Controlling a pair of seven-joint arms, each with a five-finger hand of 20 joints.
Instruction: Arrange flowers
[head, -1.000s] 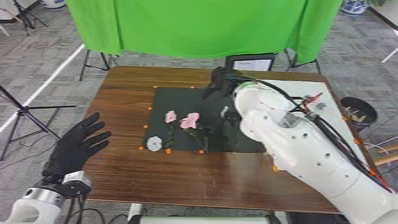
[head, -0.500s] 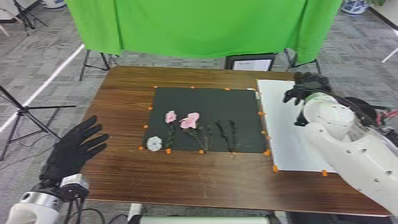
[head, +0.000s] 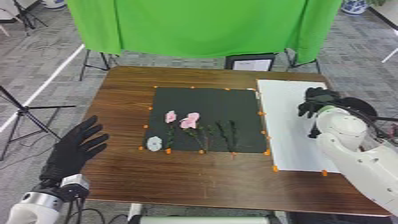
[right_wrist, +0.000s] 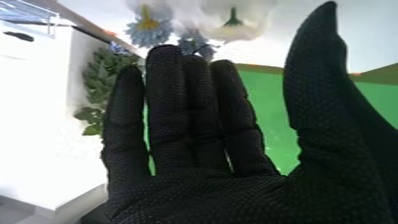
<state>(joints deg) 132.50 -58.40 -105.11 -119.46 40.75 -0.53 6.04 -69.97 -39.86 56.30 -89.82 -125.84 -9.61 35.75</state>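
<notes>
A green cloth (head: 200, 30) hung beyond the brown wooden desk (head: 129, 175), on which a black sheet (head: 209, 100) and a white board (head: 284, 130) lay side by side. On the black sheet were a small pink flower (head: 171, 117), a large pink flower (head: 189, 121), a white flower (head: 155, 144) near its lower left corner, and some thin dark stems (head: 234, 135). The right wrist view showed a blue-grey flower (right_wrist: 148, 31) and a pale flower with a green centre (right_wrist: 233, 24) against white, beyond the fingertips. All of them looked very light, the petals soft and easily crushed, the stems slim but somewhat stiffer. A gentle pinch on a stem just under the bloom would likely have been safest; a flat bloom would have wanted a light hold at its base. The right robot hand (head: 316, 101) was over the white board, fingers straight, thumb spread, holding nothing. The left robot hand (head: 67, 152) was open and empty beside the desk.
</notes>
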